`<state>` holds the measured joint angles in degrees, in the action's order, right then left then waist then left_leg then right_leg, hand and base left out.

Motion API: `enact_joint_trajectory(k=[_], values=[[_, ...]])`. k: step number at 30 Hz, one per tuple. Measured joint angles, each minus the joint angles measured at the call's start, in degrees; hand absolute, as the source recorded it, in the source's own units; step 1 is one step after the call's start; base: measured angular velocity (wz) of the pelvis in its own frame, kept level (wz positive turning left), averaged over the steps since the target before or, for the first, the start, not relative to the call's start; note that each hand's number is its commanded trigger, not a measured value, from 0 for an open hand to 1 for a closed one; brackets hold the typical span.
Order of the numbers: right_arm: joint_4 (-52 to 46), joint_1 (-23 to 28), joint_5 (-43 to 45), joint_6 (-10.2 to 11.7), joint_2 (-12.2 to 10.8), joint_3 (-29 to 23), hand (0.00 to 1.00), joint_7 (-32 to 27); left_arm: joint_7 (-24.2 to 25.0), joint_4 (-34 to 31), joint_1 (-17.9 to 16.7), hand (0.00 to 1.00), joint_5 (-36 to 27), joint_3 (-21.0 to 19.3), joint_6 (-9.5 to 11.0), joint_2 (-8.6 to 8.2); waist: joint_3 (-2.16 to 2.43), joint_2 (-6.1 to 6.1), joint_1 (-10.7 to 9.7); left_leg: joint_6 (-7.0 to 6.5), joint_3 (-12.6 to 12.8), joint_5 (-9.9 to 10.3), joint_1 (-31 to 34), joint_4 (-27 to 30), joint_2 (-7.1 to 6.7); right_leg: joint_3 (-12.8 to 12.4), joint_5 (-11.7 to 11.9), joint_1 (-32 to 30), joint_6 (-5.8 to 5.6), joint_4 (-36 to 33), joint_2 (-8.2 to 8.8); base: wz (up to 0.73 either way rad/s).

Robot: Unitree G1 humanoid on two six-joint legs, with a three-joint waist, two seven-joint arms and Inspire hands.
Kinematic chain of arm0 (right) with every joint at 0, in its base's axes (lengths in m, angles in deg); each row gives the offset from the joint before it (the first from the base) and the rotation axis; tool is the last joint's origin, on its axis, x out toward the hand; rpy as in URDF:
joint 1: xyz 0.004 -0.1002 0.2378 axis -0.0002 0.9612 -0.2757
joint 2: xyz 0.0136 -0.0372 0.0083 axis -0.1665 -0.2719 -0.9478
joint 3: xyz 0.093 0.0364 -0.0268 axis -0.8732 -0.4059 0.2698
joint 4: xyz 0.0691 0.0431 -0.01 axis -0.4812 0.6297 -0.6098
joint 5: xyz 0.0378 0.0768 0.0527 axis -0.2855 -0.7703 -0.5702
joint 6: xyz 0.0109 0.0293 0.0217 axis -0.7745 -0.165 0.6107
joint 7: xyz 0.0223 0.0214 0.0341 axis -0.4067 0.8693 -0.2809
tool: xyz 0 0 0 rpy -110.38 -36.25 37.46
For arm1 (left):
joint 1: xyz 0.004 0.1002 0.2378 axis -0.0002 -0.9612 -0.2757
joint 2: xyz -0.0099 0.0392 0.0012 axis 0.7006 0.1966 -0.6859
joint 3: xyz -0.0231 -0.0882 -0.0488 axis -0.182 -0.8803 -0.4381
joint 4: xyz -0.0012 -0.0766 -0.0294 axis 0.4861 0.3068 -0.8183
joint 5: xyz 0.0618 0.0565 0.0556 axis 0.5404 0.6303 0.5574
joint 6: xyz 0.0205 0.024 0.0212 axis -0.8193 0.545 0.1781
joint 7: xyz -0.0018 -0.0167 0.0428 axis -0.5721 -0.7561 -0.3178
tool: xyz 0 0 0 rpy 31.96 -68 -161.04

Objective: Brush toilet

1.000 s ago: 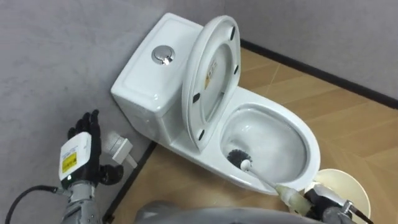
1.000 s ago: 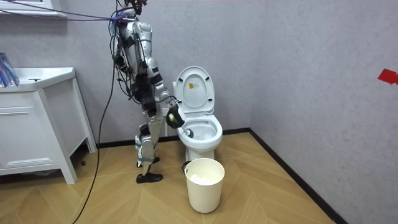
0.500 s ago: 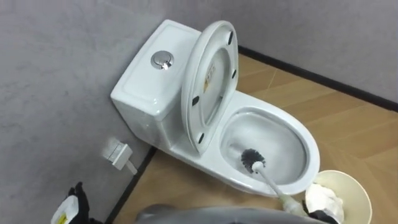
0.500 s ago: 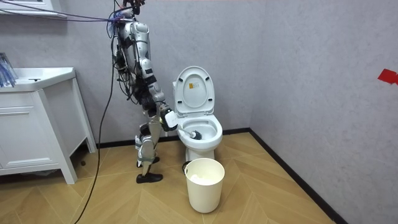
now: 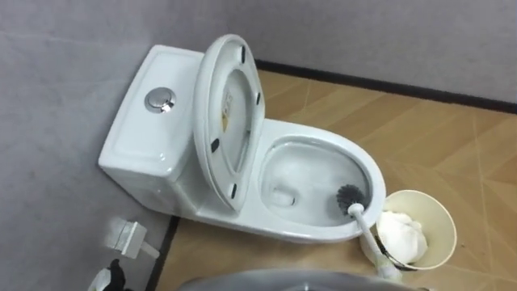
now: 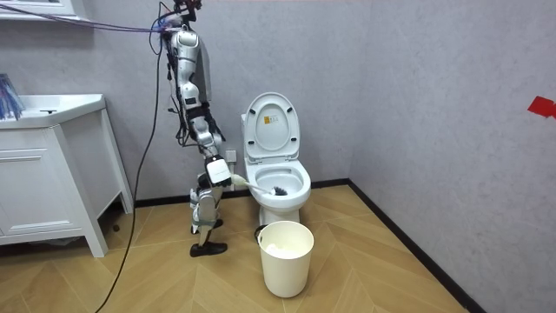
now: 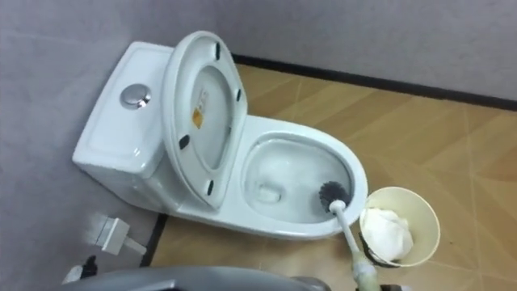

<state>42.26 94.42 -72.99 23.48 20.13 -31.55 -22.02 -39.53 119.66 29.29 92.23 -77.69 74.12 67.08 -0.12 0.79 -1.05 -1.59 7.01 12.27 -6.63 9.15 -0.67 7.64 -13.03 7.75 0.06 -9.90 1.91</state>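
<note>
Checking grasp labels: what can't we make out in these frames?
- Right hand: too small in the room view to read its hold on the brush.
- Left hand: cut off by the left eye view's bottom edge, so its state is unreadable.
- Brush handle's end: cut off by the same edge.
- Tank: its bowl-side edge is hidden behind the raised lid.

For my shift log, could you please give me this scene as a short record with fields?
Toilet: lid up
Brush: head in bowl, at the rim nearest the bucket
Bucket: beside toilet, white wad inside
Right hand: holds brush handle
Left hand: low at the eye view's left
</note>
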Motion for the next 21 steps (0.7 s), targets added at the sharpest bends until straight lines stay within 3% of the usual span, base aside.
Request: enact_joint_trajectory(k=[4, 9, 14, 21], values=[[-0.16, 0.60, 0.91, 0.65, -0.14, -0.07, 1.00, -0.53, 1.03, 0.22, 0.78, 0.00, -0.01, -0.02, 0.00, -0.22, 0.03, -0.15, -0.66, -0.13, 2.46, 0.36, -0.29, -0.03, 0.46, -2.51, 0.02, -1.08, -0.04, -0.86, -0.15, -0.34], [-0.56, 0.63, 2.74, 0.98, -0.43, -0.06, 1.00, -0.92, 3.34, 1.56, 1.68, 0.00, 0.00, 0.31, -0.66, -0.55, 0.21, -1.35, -1.77, -0.09, 5.35, 1.53, -1.04, -0.01, 1.17, -4.70, 0.08, -2.09, -0.11, -2.02, -0.83, -0.28], [-2.08, 0.65, 2.84, 1.12, -1.10, -0.08, 1.00, -1.51, 4.42, 1.93, 2.02, 0.00, -0.45, 0.43, -0.74, -0.71, 0.54, -2.16, -3.47, -0.08, 6.16, 1.62, -0.87, -0.04, 1.32, -5.32, 0.08, -3.47, -0.11, -2.86, -0.98, -0.14], [-5.77, 0.69, 8.75, 2.15, -1.71, -0.78, 1.00, -5.93, 4.59, 1.82, 3.51, 0.00, -2.52, 1.68, 0.74, -0.81, 0.43, -2.75, -3.70, -0.08, 8.32, 1.62, -0.94, -0.20, 1.25, -7.99, 0.10, -4.66, -0.16, -3.06, -1.28, -0.17]])
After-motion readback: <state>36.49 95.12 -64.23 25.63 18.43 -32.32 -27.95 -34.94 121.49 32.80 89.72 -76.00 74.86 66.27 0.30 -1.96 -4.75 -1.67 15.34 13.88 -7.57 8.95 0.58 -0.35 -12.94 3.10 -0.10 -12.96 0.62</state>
